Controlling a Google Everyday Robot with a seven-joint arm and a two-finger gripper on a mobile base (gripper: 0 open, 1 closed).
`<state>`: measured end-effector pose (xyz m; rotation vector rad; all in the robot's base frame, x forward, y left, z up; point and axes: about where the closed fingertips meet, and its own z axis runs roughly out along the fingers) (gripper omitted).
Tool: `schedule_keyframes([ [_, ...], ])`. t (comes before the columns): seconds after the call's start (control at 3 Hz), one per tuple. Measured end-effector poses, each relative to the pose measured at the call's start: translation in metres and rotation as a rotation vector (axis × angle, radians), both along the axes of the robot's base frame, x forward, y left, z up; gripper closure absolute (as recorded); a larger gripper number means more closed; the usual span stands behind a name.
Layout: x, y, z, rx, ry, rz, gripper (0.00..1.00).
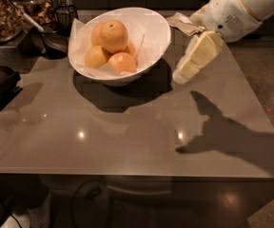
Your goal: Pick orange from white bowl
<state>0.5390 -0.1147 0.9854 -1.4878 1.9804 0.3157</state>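
Grey table (pixel 127 141) bears white bowl (pixel 157 38) holding orange (pixel 113 35); claw (pixel 181 75) beside.

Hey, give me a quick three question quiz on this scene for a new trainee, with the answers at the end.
1. True or false: the gripper is inside the white bowl.
2. The orange lies: A) atop the smaller fruit, B) outside the bowl, C) in the gripper.
3. In the camera view, the gripper hangs to the bowl's ____.
Key: 1 false, it hangs over the table beside the bowl; 2 A; 3 right.
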Motion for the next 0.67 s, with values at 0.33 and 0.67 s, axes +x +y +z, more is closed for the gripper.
schedule_keyframes([
  [0.33, 0.0027, 0.0011, 0.0, 0.01, 0.001, 0.002, 0.0],
  [0.67, 0.0081, 0.0102, -0.0015, 0.038, -0.022, 0.015, 0.0],
])
